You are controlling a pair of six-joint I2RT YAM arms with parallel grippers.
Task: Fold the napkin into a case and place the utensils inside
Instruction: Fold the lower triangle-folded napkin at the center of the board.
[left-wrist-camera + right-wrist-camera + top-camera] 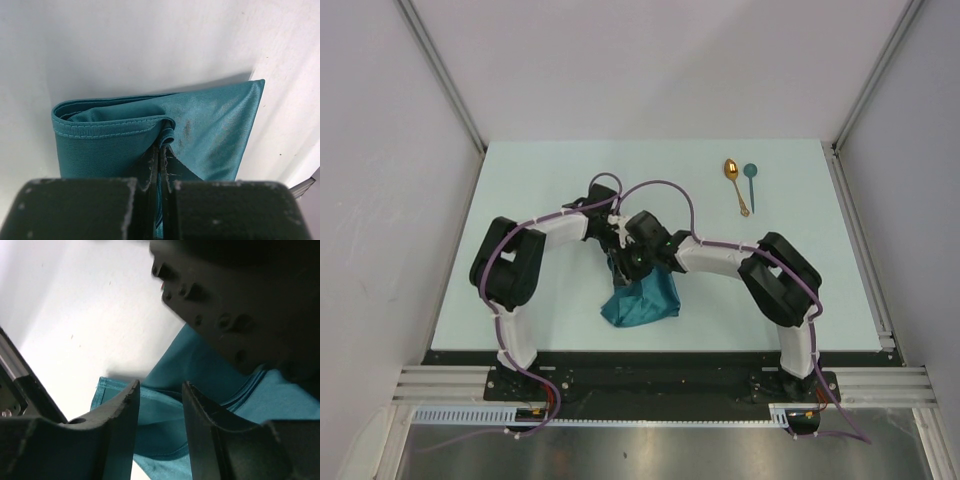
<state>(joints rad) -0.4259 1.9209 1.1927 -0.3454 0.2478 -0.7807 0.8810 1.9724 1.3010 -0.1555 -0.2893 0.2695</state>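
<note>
The soft teal cloth napkin (640, 300) lay part-folded on the pale table (540, 190), pinched by the left fingers (150, 175) (right fingers (122, 425) parted, empty), the gold metal spoon (737, 190) and teal spoon (751, 190) not yet inside.

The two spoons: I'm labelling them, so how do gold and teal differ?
The gold spoon is shiny with an oval bowl; the teal spoon is dull with a round bowl. The gold spoon lies slanted, the teal spoon straighter. Both lie side by side, bowls at the far end.
</note>
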